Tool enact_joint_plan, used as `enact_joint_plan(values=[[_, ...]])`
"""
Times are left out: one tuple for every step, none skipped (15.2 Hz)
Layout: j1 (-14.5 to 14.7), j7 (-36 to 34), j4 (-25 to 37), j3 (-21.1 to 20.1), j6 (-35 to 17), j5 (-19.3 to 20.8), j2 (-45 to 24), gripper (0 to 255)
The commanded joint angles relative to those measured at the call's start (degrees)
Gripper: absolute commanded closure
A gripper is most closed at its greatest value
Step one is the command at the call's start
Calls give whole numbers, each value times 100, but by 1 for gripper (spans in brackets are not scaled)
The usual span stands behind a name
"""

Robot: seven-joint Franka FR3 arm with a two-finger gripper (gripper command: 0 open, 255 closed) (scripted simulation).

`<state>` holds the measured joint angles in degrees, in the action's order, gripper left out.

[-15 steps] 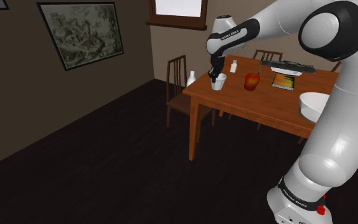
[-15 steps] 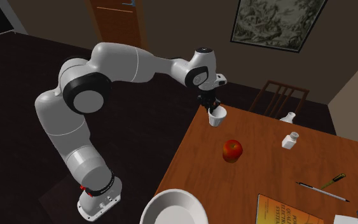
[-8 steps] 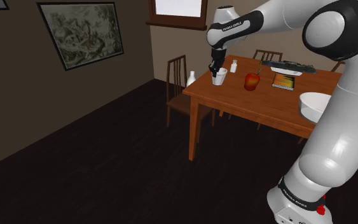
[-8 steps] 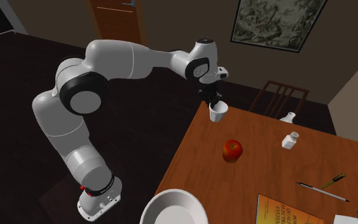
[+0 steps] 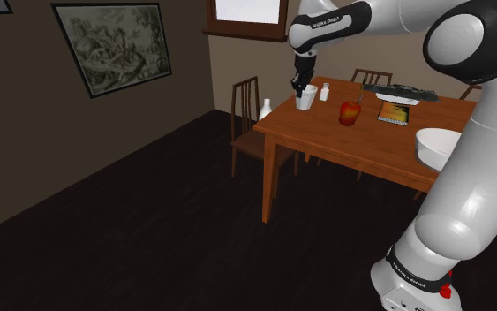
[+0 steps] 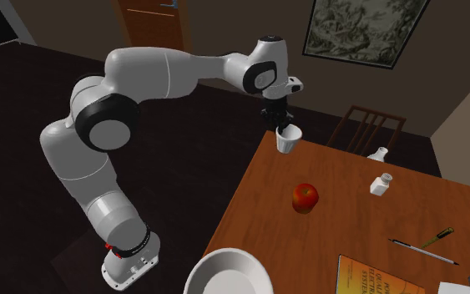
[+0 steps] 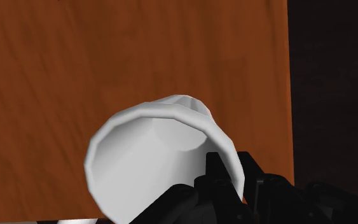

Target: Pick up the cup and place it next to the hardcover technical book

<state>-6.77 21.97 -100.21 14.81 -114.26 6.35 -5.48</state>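
Where the white arm (image 6: 162, 77) rises from its stand at the shoulder view's lower right, it bends at a large dark joint near the top edge and stretches its forearm leftward over the wooden table (image 5: 372, 146), the wrist turned so the hand points straight down. In the second exterior view the same arm climbs from its base at lower left, folds at a dark elbow and runs level toward the table's far left corner, with the black gripper (image 6: 281, 127) hanging vertically below the wrist. The gripper (image 5: 301, 88) is closed narrowly on the rim of the white cup (image 5: 305, 100): in the wrist view one finger (image 7: 213, 170) sits inside the cup (image 7: 147, 159) and the other outside, pinching the wall between them. The cup (image 6: 286, 141) hangs over the corner of the table (image 6: 354, 213) and looks lifted a little off the wood, slightly tilted. A red apple (image 5: 350, 113) sits near the middle of the table, between the cup and the book (image 5: 394, 111), which lies flat well apart from the cup, toward the shoulder view's right. Two small white bottles (image 6: 381, 185) stand near the far edge beside a wooden chair (image 5: 246, 113), and a white bowl (image 6: 229, 274) rests at the end nearest the stand.
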Motion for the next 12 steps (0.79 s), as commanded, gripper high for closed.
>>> enact_joint_plan(values=[[1,17,132,0,151,-2,19,255],[1,25,205,0,227,-5,22,255],[1,34,280,0,303,-7,23,255],[1,43,357,-1,379,-11,23,255],[1,52,436,-1,456,-14,22,255],[1,61,516,-1,533,-18,19,255],[0,71,598,0,611,-22,15,255],[0,80,682,0,689,-26,9,255],[-1,90,768,0,767,-31,2,255],[-2,100,855,0,846,-35,-6,255],[-3,111,945,1,925,-41,-16,255],[-5,122,1037,2,1005,-46,-28,255]])
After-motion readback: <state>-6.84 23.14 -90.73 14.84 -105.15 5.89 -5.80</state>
